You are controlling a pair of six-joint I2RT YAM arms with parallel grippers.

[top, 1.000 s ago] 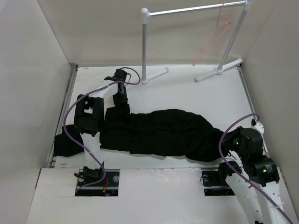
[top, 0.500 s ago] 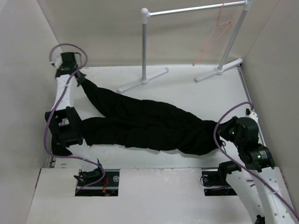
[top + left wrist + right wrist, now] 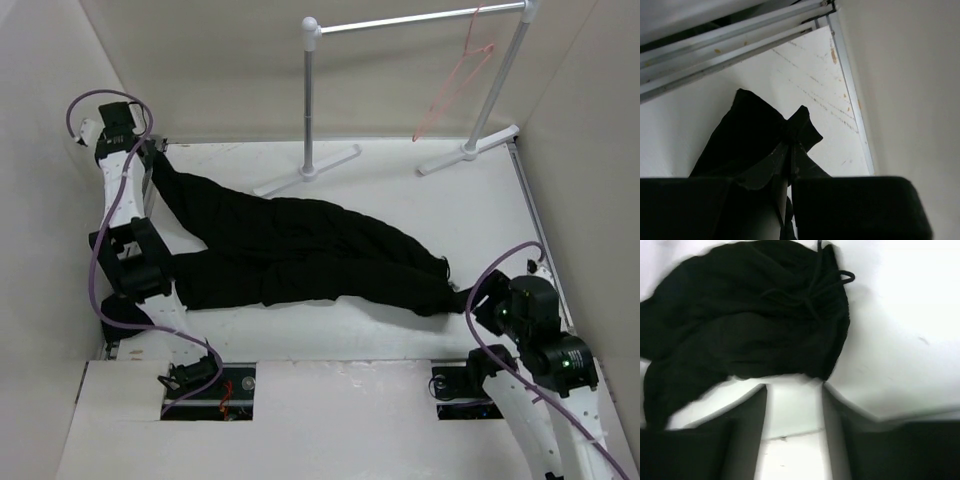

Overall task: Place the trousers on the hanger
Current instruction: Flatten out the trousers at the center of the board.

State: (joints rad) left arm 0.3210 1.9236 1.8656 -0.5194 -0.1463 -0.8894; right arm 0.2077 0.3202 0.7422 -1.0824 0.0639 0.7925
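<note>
So in the last second the left fingers [image 3: 782,167] have dragged one leg of the big black soft fabric trousers [image 3: 300,250] out of the bunched-up heap and over to the far-left corner of the white table [image 3: 400,190]. They're clamped shut on the cuff, with fabric poking out past the tips. The trousers now lie stretched across the table, legs forking apart on the left.

The right fingers [image 3: 747,420] were at the waistband end. Now they're spread apart over bare table, just short of the drawstring waist. The thin pink wire hanger [image 3: 455,80] hangs on the white tubular rack [image 3: 400,22], well apart from the trousers. My read: straightening is mostly done, and hanging hasn't started.
</note>
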